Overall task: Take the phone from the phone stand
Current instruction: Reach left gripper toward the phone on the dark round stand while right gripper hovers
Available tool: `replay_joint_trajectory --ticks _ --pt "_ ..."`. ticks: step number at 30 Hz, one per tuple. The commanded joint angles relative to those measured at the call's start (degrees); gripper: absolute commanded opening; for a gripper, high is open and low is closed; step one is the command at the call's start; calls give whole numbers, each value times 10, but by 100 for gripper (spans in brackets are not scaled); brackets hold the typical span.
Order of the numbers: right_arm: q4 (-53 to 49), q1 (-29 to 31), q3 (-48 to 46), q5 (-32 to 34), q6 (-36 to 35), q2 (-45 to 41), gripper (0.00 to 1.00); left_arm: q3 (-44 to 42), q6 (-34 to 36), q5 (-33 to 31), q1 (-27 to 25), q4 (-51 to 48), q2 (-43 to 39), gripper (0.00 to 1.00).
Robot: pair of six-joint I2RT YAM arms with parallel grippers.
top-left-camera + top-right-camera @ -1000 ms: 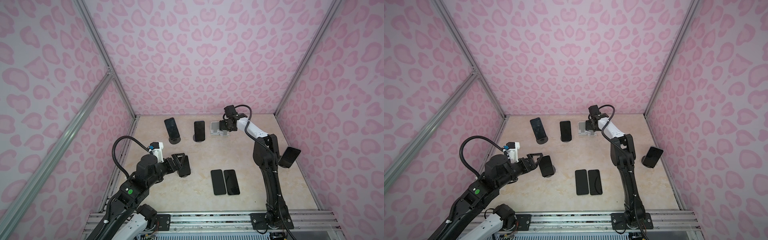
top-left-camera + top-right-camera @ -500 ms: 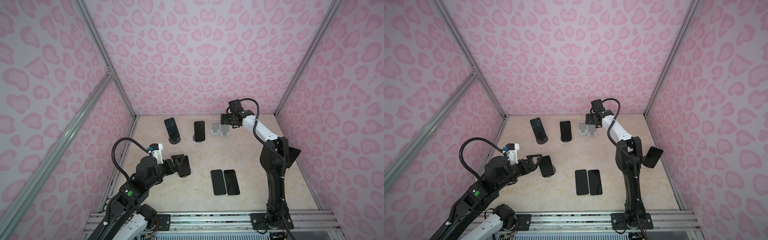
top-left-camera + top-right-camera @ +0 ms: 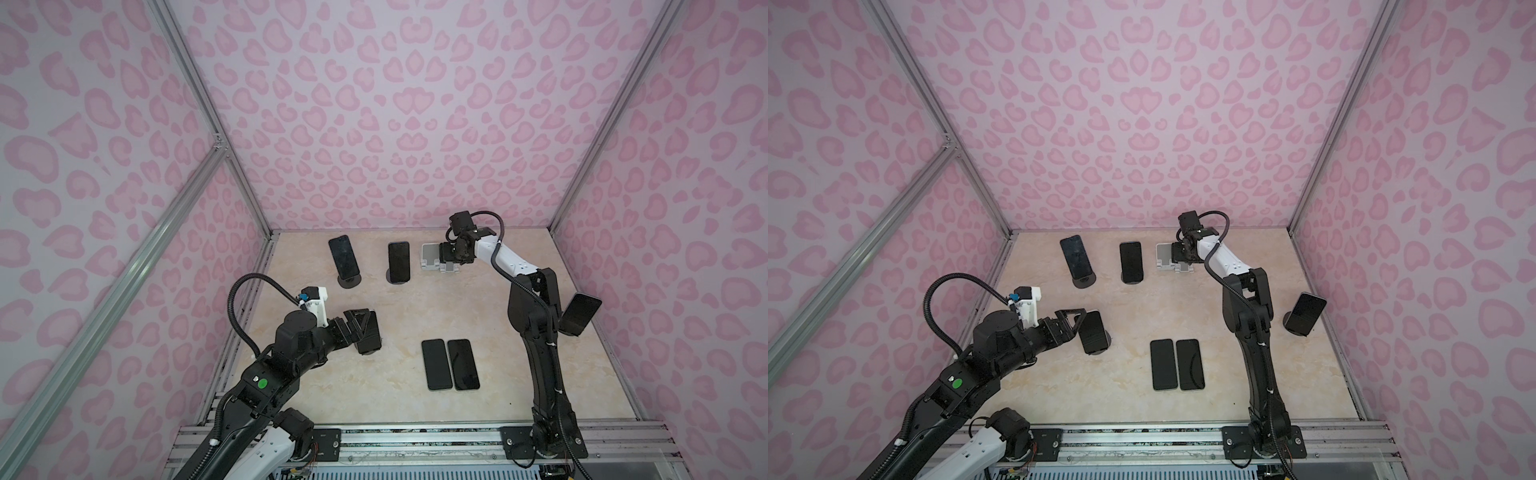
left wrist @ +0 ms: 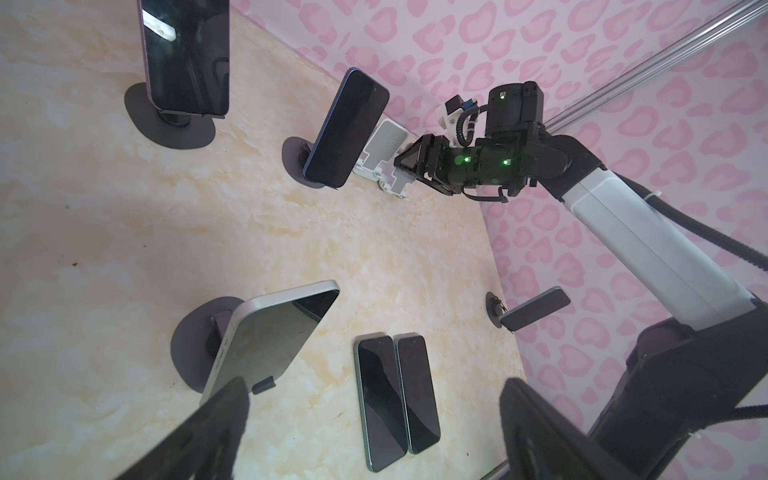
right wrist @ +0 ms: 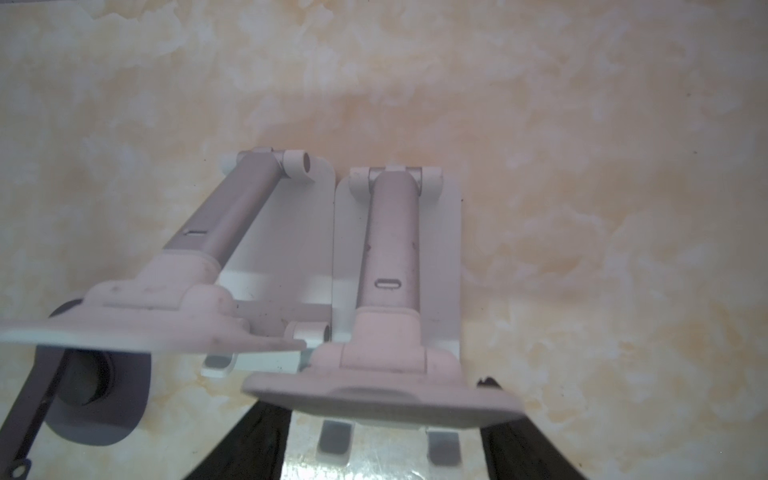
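Observation:
Several dark phones lean on stands. The nearest phone (image 3: 1094, 334) (image 4: 270, 336) sits on a round black phone stand (image 4: 195, 332). My left gripper (image 3: 1077, 322) (image 4: 374, 436) is open beside that phone, which lies close to one of its fingers (image 4: 220, 432). My right gripper (image 3: 451, 259) (image 5: 384, 449) is at the back, at two empty white stands. Its fingers (image 5: 257, 444) flank the plate of one white stand (image 5: 382, 399); contact is unclear.
Phones on black stands are at the back left (image 3: 344, 257), back middle (image 3: 399, 262) and far right (image 3: 579, 313). Two phones (image 3: 451, 363) lie flat side by side mid-floor. The other white stand (image 3: 430, 255) sits beside my right gripper. Pink patterned walls close in three sides.
My right gripper rose a little above the white stands, then came back down onto them. The left arm has not moved.

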Motion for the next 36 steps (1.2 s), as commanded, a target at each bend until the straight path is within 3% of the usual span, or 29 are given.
replay_joint_trajectory --ticks 1,9,14,21,26,29,31,36 --pt "12 -1 -12 25 -6 -7 61 4 7 -9 0 3 -1 97" --pt "15 0 -16 69 -15 -6 59 7 7 -3 0 9 14 97" --pt "28 -2 -30 32 -5 3 66 13 18 -11 -1 0 16 97" --pt "34 -4 -52 37 5 -38 87 54 34 -179 -61 -92 4 98" --pt "37 -4 -102 75 20 -121 91 95 28 -268 -131 -146 63 98" --pt "56 0 -177 91 34 -191 92 134 -11 -365 -202 -192 125 98" --pt "82 6 -242 96 40 -243 92 163 -47 -413 -220 -235 159 98" --pt "144 18 -400 92 48 -372 93 181 -95 -426 -232 -255 220 98"
